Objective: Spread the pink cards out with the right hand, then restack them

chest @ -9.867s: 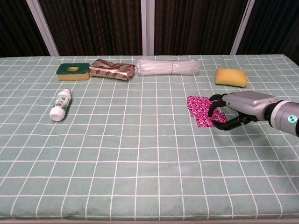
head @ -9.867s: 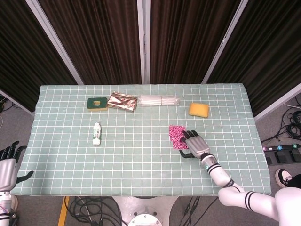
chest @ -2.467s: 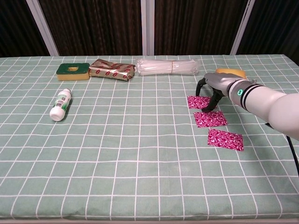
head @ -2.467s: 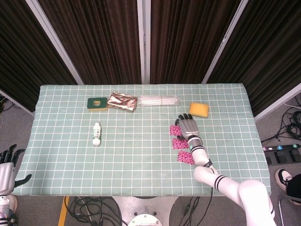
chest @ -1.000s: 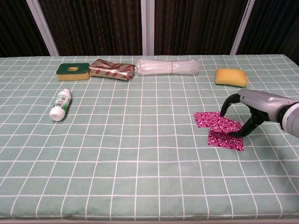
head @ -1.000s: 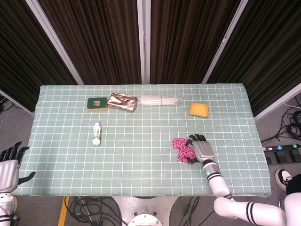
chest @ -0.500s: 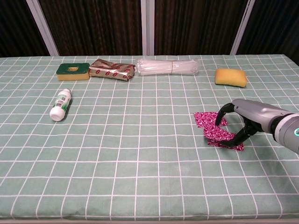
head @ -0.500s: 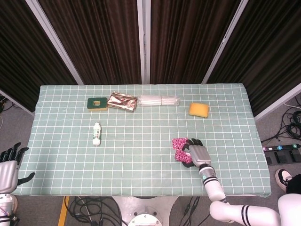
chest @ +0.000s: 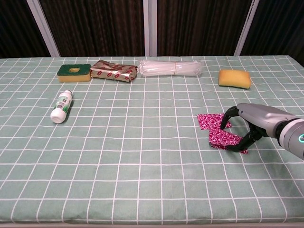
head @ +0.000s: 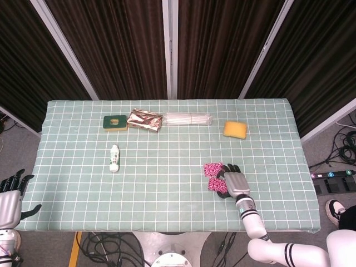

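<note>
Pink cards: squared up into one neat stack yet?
No, the pink cards lie overlapped and askew in the chest view, with the right robot hand resting on them.

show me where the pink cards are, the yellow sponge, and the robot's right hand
pink cards [chest: 219, 137], chest view, on the patterned face of the near card.
yellow sponge [chest: 234, 78], chest view, middle of its top.
right hand [chest: 254, 119], chest view, back of the hand over the cards.
</note>
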Tool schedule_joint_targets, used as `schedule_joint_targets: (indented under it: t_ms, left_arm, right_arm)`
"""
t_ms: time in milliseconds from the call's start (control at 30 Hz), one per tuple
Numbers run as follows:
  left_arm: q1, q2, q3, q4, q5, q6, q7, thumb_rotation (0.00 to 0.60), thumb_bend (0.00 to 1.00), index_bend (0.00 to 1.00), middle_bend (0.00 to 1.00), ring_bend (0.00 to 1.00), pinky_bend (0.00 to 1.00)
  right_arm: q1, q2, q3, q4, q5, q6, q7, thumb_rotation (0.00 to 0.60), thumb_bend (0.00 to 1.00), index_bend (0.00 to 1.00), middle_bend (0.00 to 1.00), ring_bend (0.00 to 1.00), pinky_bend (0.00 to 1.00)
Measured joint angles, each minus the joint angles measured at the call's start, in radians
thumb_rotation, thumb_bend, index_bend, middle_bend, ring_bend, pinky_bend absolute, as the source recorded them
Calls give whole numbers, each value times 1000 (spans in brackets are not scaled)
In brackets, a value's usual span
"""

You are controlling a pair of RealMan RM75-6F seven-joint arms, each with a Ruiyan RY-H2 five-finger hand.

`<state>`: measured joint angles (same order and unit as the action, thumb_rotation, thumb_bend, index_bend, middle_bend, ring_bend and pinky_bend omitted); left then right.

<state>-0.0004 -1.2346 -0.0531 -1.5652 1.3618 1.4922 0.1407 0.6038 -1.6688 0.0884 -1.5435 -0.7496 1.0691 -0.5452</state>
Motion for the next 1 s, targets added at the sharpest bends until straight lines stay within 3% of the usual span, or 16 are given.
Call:
schedule_joint_targets:
  t_ms: [1000]
  left_arm:
    - [-1,-1,-3,0,0,1,2,600,91,268,195,153,168]
  right_arm:
    - [-31,18,-12,-9,-53,4,5,509,164,273,115,0,0]
